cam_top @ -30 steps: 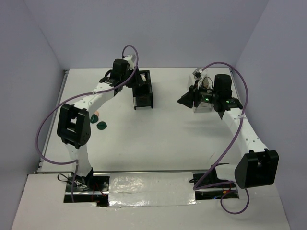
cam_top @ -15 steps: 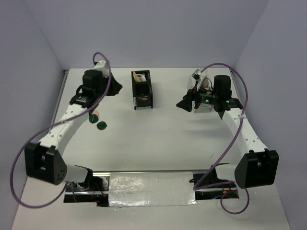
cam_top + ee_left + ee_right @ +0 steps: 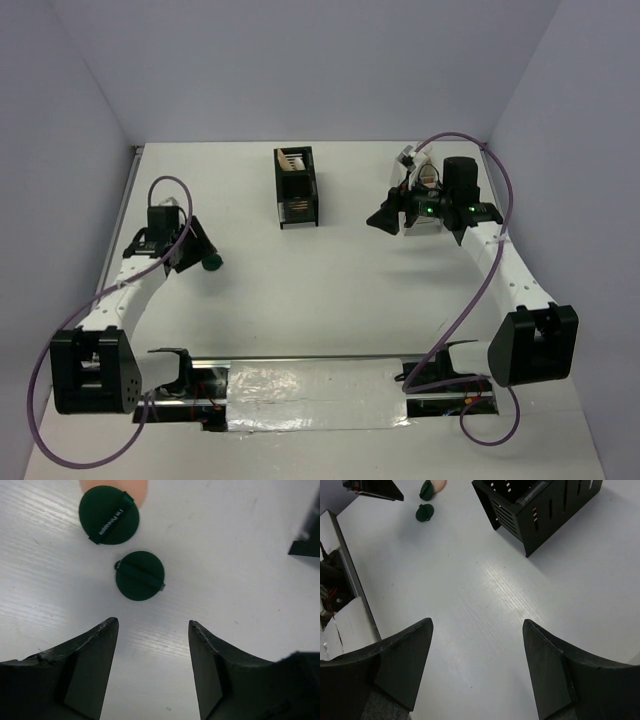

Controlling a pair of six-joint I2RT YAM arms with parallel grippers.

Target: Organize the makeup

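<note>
Two dark green round compacts lie on the table in the left wrist view: one with white lettering [image 3: 109, 515] overlapping the peach puff [image 3: 116, 485], and a smaller one [image 3: 140, 575] nearer my fingers. My left gripper [image 3: 152, 625] is open and empty, hovering just short of the smaller compact. From above, the left gripper [image 3: 194, 252] sits beside a green compact [image 3: 211, 263]; the other compact and the puff are hidden under it. My right gripper [image 3: 477, 624] is open and empty over bare table, and from above it [image 3: 384, 222] is just left of the white organizer [image 3: 428, 212].
The black slotted organizer [image 3: 296, 188] stands at the back centre with beige flat items in its far end; it also shows in the right wrist view [image 3: 535, 505]. The white organizer holds some items and is partly hidden by the right arm. The side walls are close.
My left arm has swung away from the black organizer, forward and to the left, and now hangs low over the green compacts. The right arm has barely moved.
</note>
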